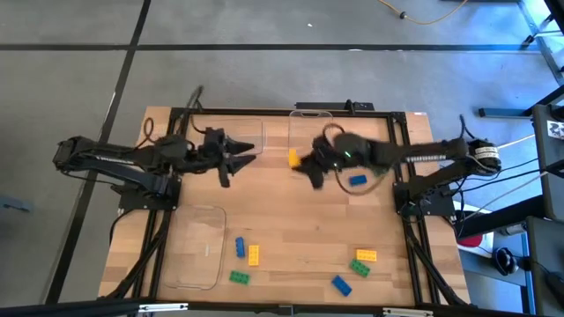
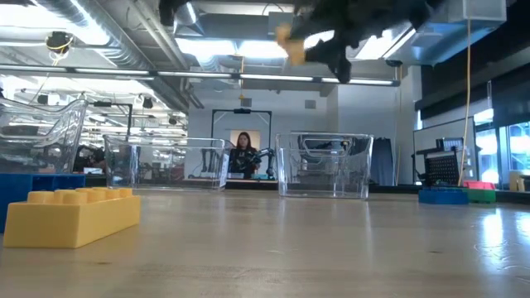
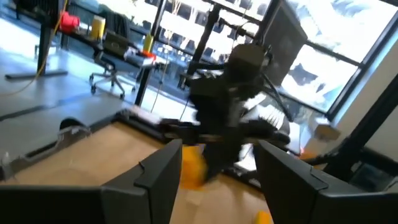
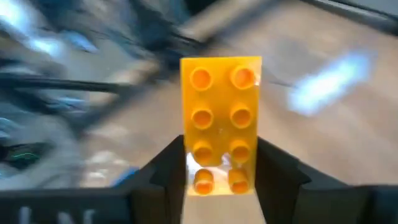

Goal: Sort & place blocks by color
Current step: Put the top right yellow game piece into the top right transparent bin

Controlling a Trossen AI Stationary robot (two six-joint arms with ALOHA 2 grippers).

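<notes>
Yellow block (image 4: 220, 115), dark right gripper (image 4: 219, 169)

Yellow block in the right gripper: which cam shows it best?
Right wrist view: the yellow block is in the middle of the frame, studs facing the camera, pinched between the right gripper fingers. High view shows a small yellow patch; low view and left wrist view show blurred blobs.

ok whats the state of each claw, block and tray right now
right claw: shut on a yellow block, held in the air near the far trays
left claw: open, empty
other blocks: loose on the table
three clear trays: no blocks visible in them
</notes>
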